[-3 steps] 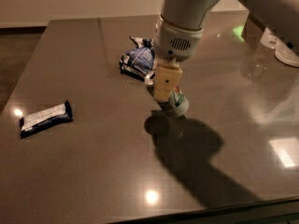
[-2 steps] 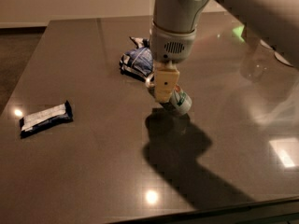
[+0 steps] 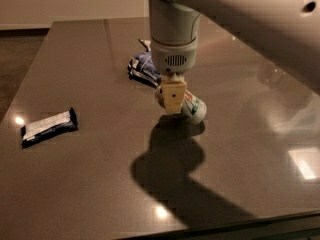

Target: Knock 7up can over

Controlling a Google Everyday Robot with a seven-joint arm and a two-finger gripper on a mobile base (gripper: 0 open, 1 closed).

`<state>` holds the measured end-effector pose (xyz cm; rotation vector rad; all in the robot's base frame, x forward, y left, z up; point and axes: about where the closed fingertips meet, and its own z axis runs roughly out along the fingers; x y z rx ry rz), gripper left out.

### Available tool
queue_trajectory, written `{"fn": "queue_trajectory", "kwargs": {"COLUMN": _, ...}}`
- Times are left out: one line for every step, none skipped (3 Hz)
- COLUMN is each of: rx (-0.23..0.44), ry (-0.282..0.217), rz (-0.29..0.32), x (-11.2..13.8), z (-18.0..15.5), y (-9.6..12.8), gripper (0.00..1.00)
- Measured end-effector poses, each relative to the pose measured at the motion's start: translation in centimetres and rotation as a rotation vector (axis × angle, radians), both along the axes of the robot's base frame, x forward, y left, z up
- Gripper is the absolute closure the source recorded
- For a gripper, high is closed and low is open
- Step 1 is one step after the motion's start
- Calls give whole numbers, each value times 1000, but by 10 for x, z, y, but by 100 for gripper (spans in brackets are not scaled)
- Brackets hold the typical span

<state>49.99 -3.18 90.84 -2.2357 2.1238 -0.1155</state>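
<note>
- Gripper [image 3: 172,105]: hangs low over the middle of the table, overlapping the 7up can [image 3: 195,107]. Whether it is open or closed cannot be told.
- 7up can: just right of the gripper and partly hidden by it. Its long axis slants from upper left to lower right, so it is probably tipped or already lying down.
- Table [image 3: 90,184]: dark, glossy and flat. The snack bag [image 3: 142,69] lies behind the gripper; the wrapper bar [image 3: 48,126] lies well apart at the left.
- Room: a pale wall stands beyond the far edge.

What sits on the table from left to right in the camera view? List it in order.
Silver wrapper bar → blue-and-white snack bag → 7up can. The gripper overlaps the can's left part, so it is left unranked.
</note>
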Motion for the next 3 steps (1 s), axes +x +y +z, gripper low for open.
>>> {"fn": "queue_trajectory", "kwargs": {"rx": -33, "ry": 9, "rz": 29, "x": -2, "z": -9, "y": 5, "gripper": 30}}
{"fn": "queue_trajectory", "kwargs": {"rx": -37, "ry": 16, "rz": 41, "x": -5, "z": -15, "y": 8, "gripper": 6}}
{"fn": "queue_trajectory", "kwargs": {"rx": -19, "ry": -4, "rz": 43, "x": 0, "z": -15, "y": 13, "gripper": 0}}
